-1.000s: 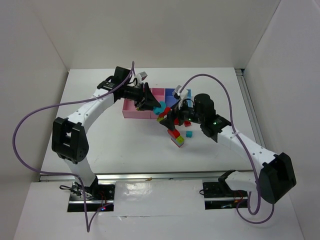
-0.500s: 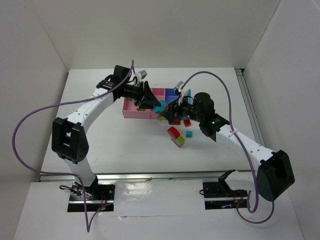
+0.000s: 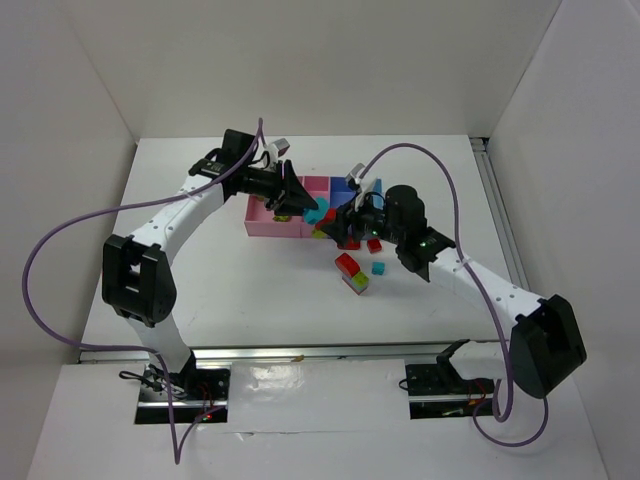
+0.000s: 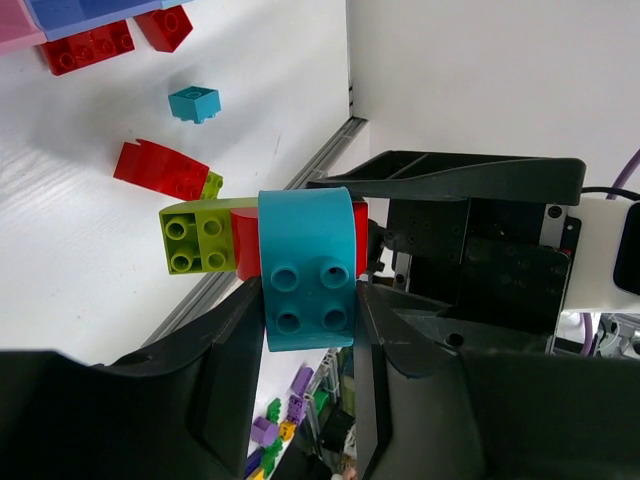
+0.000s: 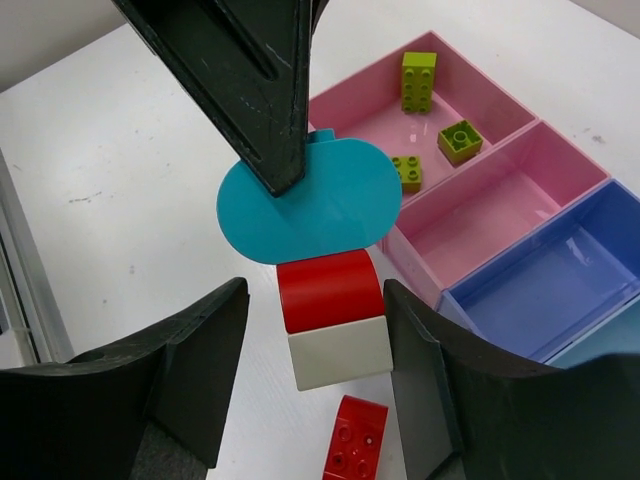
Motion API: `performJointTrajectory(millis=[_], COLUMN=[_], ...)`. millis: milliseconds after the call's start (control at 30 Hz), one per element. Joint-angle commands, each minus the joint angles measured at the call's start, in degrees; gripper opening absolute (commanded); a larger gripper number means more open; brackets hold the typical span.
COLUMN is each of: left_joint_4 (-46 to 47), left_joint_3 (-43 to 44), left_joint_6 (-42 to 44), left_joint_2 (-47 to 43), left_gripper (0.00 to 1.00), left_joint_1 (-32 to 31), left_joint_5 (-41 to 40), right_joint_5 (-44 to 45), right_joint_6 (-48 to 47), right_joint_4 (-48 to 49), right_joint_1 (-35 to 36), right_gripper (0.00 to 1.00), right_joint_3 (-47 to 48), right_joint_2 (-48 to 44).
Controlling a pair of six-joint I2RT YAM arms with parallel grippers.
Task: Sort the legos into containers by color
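Left wrist view: the left gripper (image 4: 308, 300) is pinching a cyan brick (image 4: 305, 255) by its two flat side walls, studs facing the camera. A red brick (image 4: 245, 245) and a lime green brick (image 4: 198, 235) are joined behind it. The whole stack hangs in the air just in front of the containers (image 3: 262, 225), on their arm-base side, above the counter (image 3: 200, 260).

In the right wrist view, the right gripper (image 5: 312, 290) is spread and straddles the red brick. A sliver of counter shows between one finger and the brick, so I judge it not yet clamped.

The wide pink bin (image 5: 380, 110) already holds three lime green legos (image 5: 419, 78). The narrow pink bin (image 5: 500, 205) and the periwinkle bin (image 5: 545, 275) beside it look bare. More loose legos (image 3: 350, 268) lie on the counter just in front of the containers.

These bricks should be light, rigid and glossy, and they are locked to each other only by stud friction. The joint will probably resist and then let go suddenly. The best hold is on the flat opposing walls of the red brick, low and near the seam, because the cyan brick's curved face offers the pads little to bear on. A pull straight along the studs, or a slight peel, should split the stack. A weak pinch risks the smooth plastic sliding out and dropping beside the containers.
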Motion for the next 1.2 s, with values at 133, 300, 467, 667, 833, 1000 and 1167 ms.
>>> performJointTrajectory(millis=[133, 300, 467, 667, 833, 1000, 1167], left_joint_4=[1.17, -4.28, -4.28, -4.28, -4.28, -3.75, -3.22], left_joint_3=[1.05, 4.04, 3.51, 4.04, 5.88, 7.03, 8.95], left_joint_6=[3.27, 9.78, 10.31, 10.84, 10.31, 9.26, 8.73], left_joint_2=[-1.37, 0.47, 1.0, 1.53, 2.15, 3.46, 5.3], left_gripper=[0.0, 0.0, 0.0, 0.0, 0.0, 0.0, 0.0], left_joint_1=[0.18, 0.71, 1.85, 1.85, 2.99, 2.99, 2.99], left_joint_5=[3.57, 3.58, 3.58, 2.88, 1.83, 1.21, 0.68], right_joint_5=[-4.06, -5.47, -6.0, -5.91, -5.29, -2.23, 3.47], right_joint_6=[0.91, 0.38, -0.15, 0.47, 0.47, 1.79, 1.79], right_joint_4=[5.69, 5.69, 4.55, 2.71, 0.16, -1.26, -6.43], right_joint_1=[0.44, 0.44, 0.44, 0.44, 0.44, 0.44, 0.44], right_gripper=[0.58, 0.43, 0.32, 0.1, 0.0, 0.0, 0.0], right_joint_3=[0.1, 0.1, 0.1, 0.1, -2.44, -6.66, -8.08], right_joint_2=[1.36, 1.36, 0.83, 0.31, -1.97, -5.23, -11.2])
